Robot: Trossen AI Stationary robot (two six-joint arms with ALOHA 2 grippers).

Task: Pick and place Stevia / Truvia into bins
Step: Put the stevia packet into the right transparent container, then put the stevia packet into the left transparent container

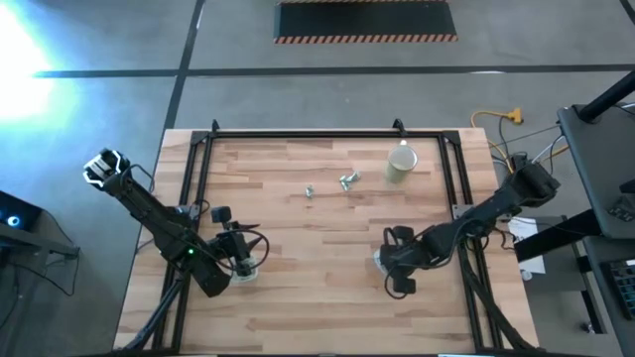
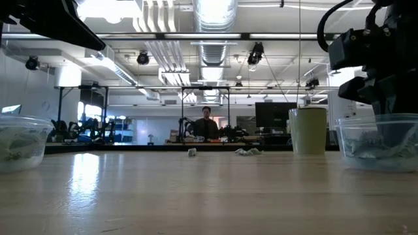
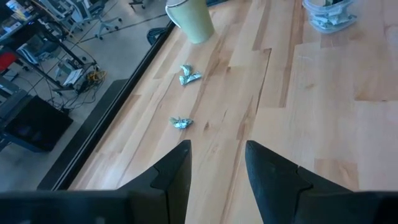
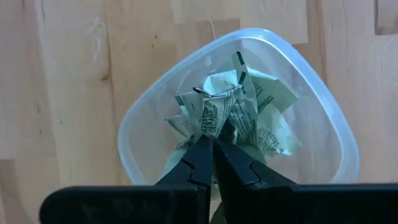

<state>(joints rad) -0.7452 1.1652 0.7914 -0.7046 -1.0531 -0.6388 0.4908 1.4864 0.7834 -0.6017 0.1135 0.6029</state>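
The right gripper (image 4: 214,144) hangs directly over a clear tub (image 4: 140,118), its two fingers pressed together with the tips down among the crumpled sachets (image 4: 249,112) that fill it. In the right wrist view a folded sachet sits just at the tips, but I cannot tell whether it is actually pinched. Seen from overhead, this gripper (image 1: 393,260) and its tub (image 1: 380,260) lie at the near right of the tabletop (image 1: 327,297).

The left gripper (image 3: 216,163) has its fingers apart with nothing between them. From above it (image 1: 241,260) sits at the near left of the tabletop, right over the second clear tub (image 1: 248,273). So there are two tubs in all, one under each arm, and the table-level view shows both with pale sachets inside: one (image 2: 16,140) at one edge and the other (image 2: 375,143) at the opposite edge.

Loose sachets remain on the bare wood toward the far middle of the tabletop, in two small clumps: one (image 1: 310,191) and, a little apart, another (image 1: 348,180). Each clump is too crumpled to count piece by piece. One beige cup (image 1: 401,164) stands upright just beyond the second clump.

A person (image 2: 206,124) stands in the room behind the tabletop.
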